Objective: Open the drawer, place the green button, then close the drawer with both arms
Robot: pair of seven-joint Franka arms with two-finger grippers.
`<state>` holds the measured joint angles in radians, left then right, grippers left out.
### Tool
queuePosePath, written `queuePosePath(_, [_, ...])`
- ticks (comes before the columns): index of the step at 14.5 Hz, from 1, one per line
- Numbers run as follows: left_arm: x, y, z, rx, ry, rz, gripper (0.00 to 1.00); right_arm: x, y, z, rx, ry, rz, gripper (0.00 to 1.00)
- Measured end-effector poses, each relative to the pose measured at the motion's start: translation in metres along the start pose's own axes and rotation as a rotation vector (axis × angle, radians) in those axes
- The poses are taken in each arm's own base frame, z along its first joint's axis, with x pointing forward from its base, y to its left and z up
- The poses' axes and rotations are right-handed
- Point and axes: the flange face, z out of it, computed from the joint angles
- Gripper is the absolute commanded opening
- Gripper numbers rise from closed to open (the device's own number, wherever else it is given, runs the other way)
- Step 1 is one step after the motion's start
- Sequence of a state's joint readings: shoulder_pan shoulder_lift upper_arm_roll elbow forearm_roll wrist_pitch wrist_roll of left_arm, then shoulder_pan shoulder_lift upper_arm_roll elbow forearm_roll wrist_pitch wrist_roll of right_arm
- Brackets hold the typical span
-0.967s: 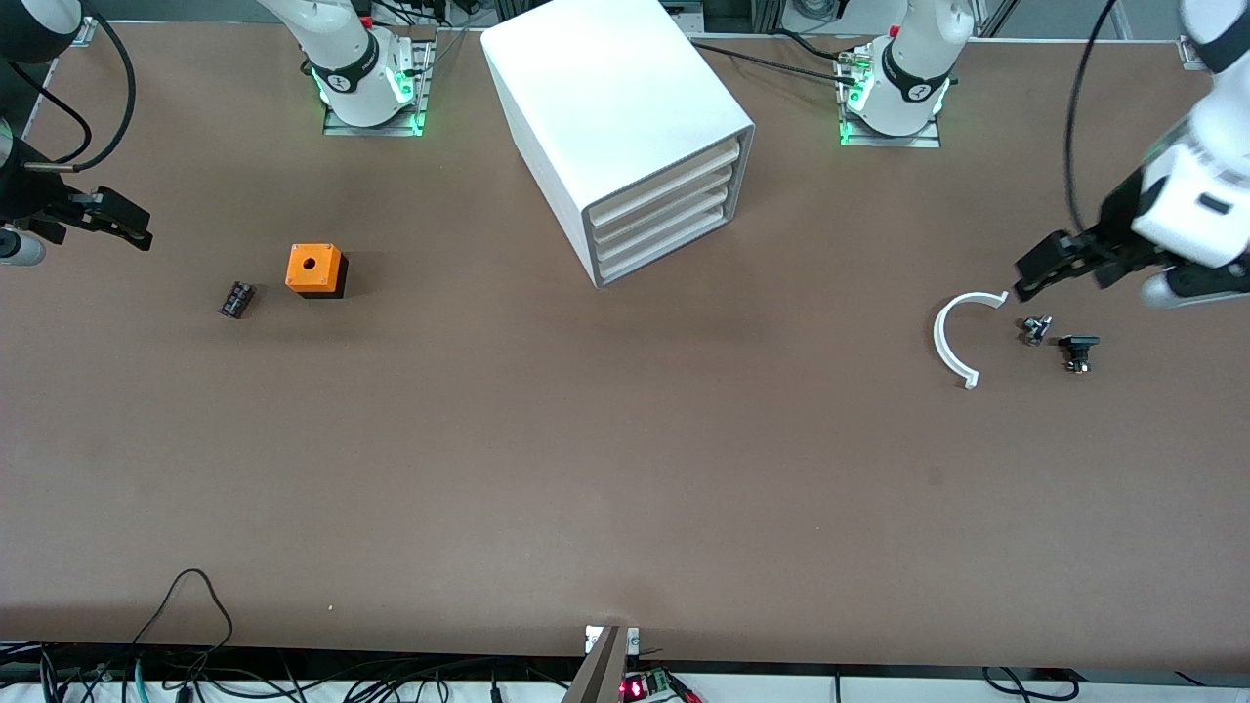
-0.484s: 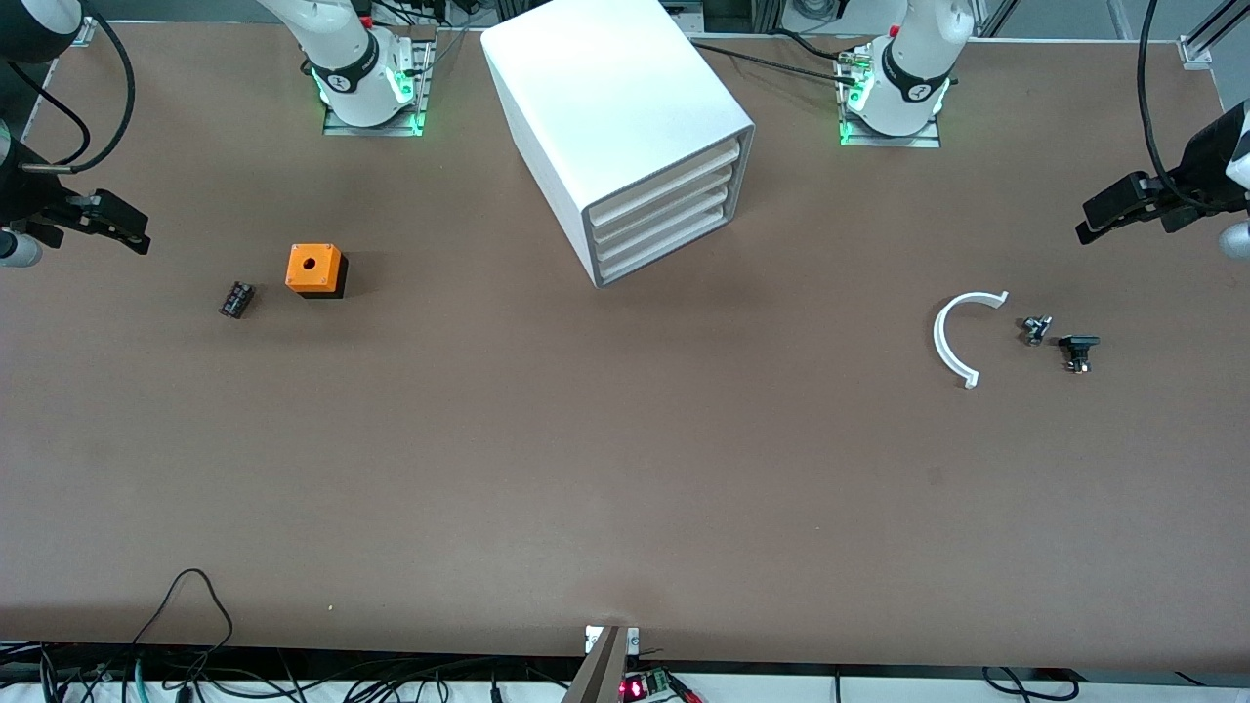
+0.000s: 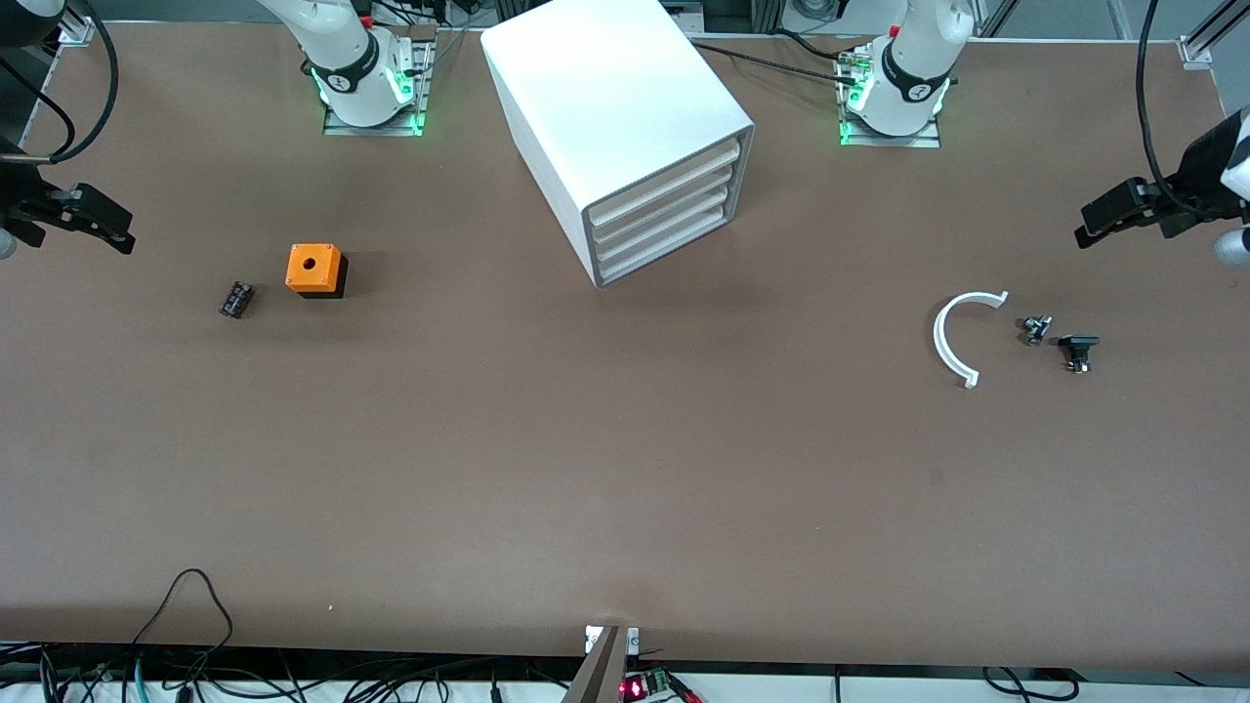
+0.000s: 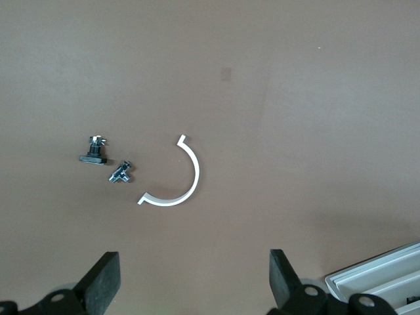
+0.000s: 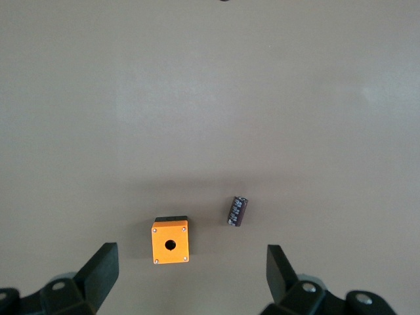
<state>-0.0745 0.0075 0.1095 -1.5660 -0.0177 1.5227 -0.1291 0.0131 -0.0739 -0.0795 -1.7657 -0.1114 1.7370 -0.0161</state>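
Nothing of the task looked done. The drawer [image 3: 666, 251], lowest of four in the white cabinet [image 3: 605, 98], was shut flush with the three above it. The button [image 3: 1077, 351] lay on the counter [image 3: 625, 469] toward the left arm's end, well apart from the cabinet; only its black body showed, with no green that I could make out. Opening, placing and closing all remained.

The left pincer [image 3: 1113, 217] hung over the counter's edge at that end, jaws wide apart and empty. The right pincer [image 3: 98, 220] hung over the other end, also spread and empty.

Just beside the button lay a small silvery part [image 3: 1035, 329] and a white half-ring [image 3: 952, 337], which could crowd a grasp. An orange cube [image 3: 314, 268] and a dark block [image 3: 235, 299] sat toward the right arm's end, out of the way.
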Motion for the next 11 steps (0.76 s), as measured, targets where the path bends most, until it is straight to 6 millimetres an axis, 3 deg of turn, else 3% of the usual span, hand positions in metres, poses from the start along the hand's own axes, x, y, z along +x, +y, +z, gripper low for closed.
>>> queuePosePath(4, [0.009,-0.025,0.009,0.001,-0.015,-0.014,1.0,-0.005,0.0,-0.003,0.003,-0.002,0.045,1.0])
queuePosePath(11, [0.007,-0.01,0.009,0.002,-0.014,0.014,1.0,-0.015,0.0,-0.006,0.006,-0.014,0.047,1.0])
